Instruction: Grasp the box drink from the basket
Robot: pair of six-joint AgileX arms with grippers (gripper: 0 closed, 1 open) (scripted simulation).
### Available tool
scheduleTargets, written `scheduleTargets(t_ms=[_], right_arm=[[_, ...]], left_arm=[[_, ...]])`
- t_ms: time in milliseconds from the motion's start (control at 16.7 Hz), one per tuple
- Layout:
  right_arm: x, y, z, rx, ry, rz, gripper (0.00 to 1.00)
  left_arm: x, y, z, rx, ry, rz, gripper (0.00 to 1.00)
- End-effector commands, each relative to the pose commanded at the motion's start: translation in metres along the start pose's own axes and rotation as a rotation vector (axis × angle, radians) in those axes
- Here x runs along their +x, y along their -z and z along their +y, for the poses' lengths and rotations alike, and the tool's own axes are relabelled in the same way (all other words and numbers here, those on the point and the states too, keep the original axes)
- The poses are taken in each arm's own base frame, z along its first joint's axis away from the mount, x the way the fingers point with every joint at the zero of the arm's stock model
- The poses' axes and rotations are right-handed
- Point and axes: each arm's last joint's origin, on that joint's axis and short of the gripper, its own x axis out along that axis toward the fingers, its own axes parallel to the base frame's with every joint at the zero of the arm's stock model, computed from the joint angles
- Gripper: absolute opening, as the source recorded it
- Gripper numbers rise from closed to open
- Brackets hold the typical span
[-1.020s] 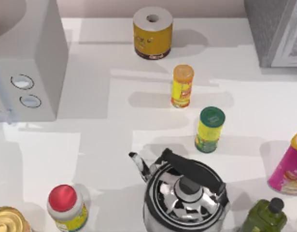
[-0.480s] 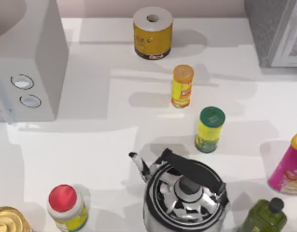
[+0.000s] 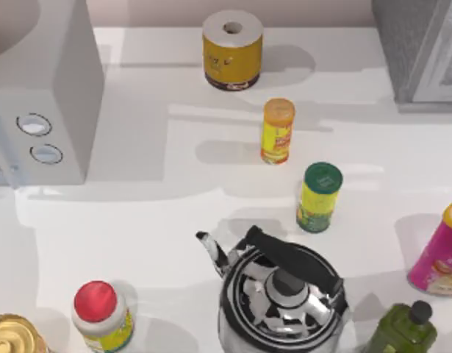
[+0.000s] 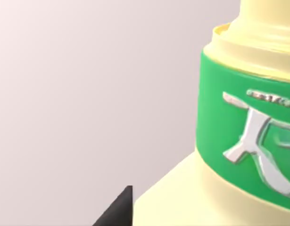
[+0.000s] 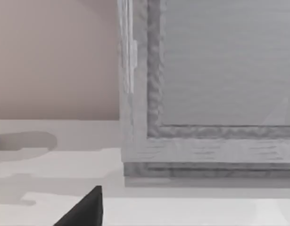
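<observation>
Altogether two small yellow canisters

A round, bottle-like object, seen at very close range in the left wrist view, is pale creamy yellow with a broad green band across it. The band carries a silvery, raised-looking emblem. Above the band a paler lip steps inward; below it the surface slopes outward. A plain pinkish backdrop lies behind. Its full outline, and whether it stands left, right, near or far, cannot be told.
</observation>
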Motion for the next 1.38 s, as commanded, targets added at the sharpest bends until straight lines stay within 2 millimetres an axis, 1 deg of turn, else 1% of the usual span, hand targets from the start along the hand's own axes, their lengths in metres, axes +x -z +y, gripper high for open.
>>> scheduleTargets(t_ms=[180, 300, 660, 780, 840, 960, 1080, 1260, 1380], right_arm=[[0.000, 0.000, 0.000, 0.000, 0.000, 0.000, 1.00], [0.000, 0.000, 0.000, 0.000, 0.000, 0.000, 1.00], [0.000, 0.000, 0.000, 0.000, 0.000, 0.000, 1.00], [0.000, 0.000, 0.000, 0.000, 0.000, 0.000, 1.00], [0.000, 0.000, 0.000, 0.000, 0.000, 0.000, 1.00], [0.000, 0.000, 0.000, 0.000, 0.000, 0.000, 1.00], [0.000, 0.000, 0.000, 0.000, 0.000, 0.000, 1.00], [0.000, 0.000, 0.000, 0.000, 0.000, 0.000, 1.00], [0.000, 0.000, 0.000, 0.000, 0.000, 0.000, 1.00]], left_arm=[[0.003, 0.005, 0.000, -0.020, 0.040, 0.105, 0.00], [0.005, 0.009, 0.001, -0.028, 0.056, 0.141, 0.00], [0.004, 0.009, 0.000, -0.027, 0.057, 0.143, 0.00], [0.000, 0.012, -0.003, -0.033, 0.057, 0.157, 0.00], [-0.005, 0.013, -0.006, -0.036, 0.057, 0.164, 0.00], [-0.022, 0.012, -0.015, -0.039, 0.058, 0.168, 0.00], [-0.049, 0.011, -0.027, -0.037, 0.060, 0.161, 0.00], [-0.101, 0.019, -0.048, -0.034, 0.062, 0.151, 0.00], [-0.141, 0.035, -0.060, -0.033, 0.063, 0.151, 0.00]])
